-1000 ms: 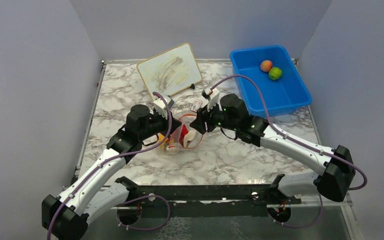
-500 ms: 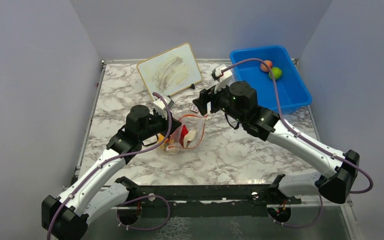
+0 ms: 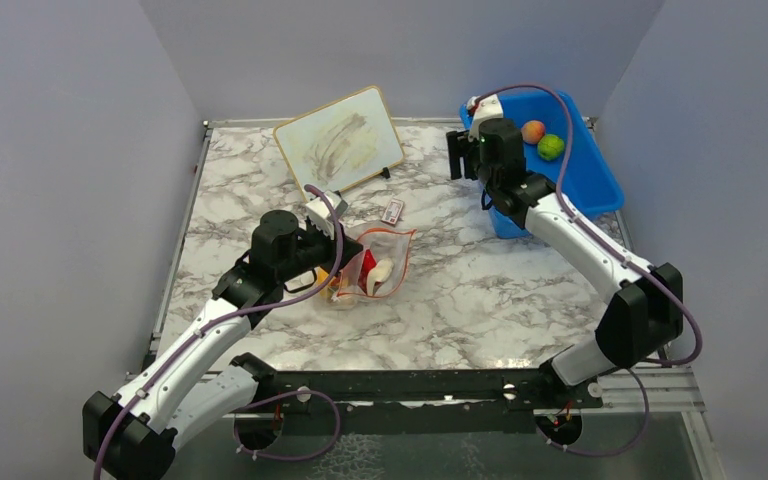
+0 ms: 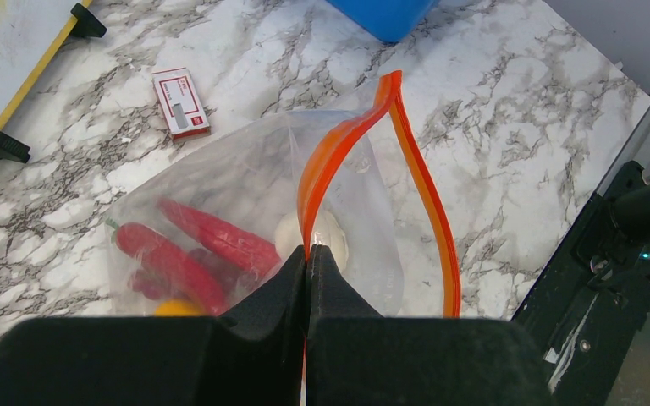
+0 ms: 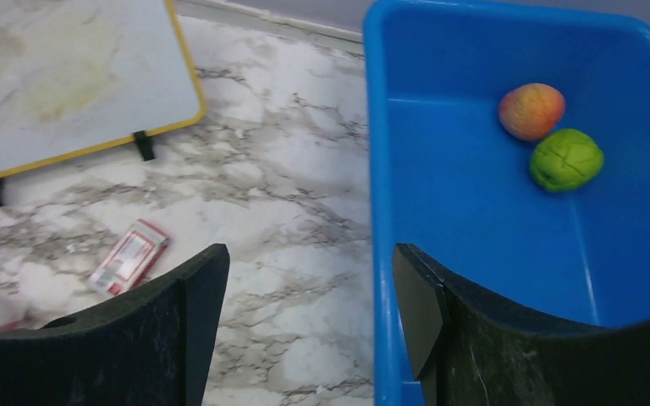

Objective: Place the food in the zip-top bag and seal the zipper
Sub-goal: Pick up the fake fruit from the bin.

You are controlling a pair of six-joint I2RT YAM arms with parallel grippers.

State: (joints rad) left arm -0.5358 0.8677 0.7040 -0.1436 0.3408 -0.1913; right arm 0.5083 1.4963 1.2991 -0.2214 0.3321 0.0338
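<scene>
Top external view: bag held by one lip, two fruits waiting in the bin

Near mid-bench, a little toward the left edge, the zip-top bag (image 4: 245, 186) lies with its mouth gaping. The left pincer (image 4: 307, 254) is clamped on one lip of the zipper (image 4: 338, 152), pinching the strip around its middle. Inside show a red chili (image 4: 220, 237), a white mushroom (image 4: 326, 241) and a sliver of yellow, probably the pepper. The right pincer (image 5: 309, 262) is spread wide and holds nothing. It hovers over the left rim of the blue bin (image 5: 440, 220) in the far right corner, where the peach-coloured fruit (image 5: 531, 111) and the green round fruit (image 5: 566, 159) lie close together.

Handling, as a judgement: the pouch looks thin, limp and slippery, with no shape of its own. Only the zipper has some stiffness, so the strip is the place to take hold, and the free lip may flop shut unless kept apart. The fruits look light, hard and round, apt to roll, so each wants a grip across its middle.

Direction: the zipper's long axis runs past the left pincer roughly toward the far right corner. Its two lips bow apart into a leaf-shaped opening that faces largely upward. The filled body sags onto the bench (image 3: 480, 290) beside and below the held lip
</scene>
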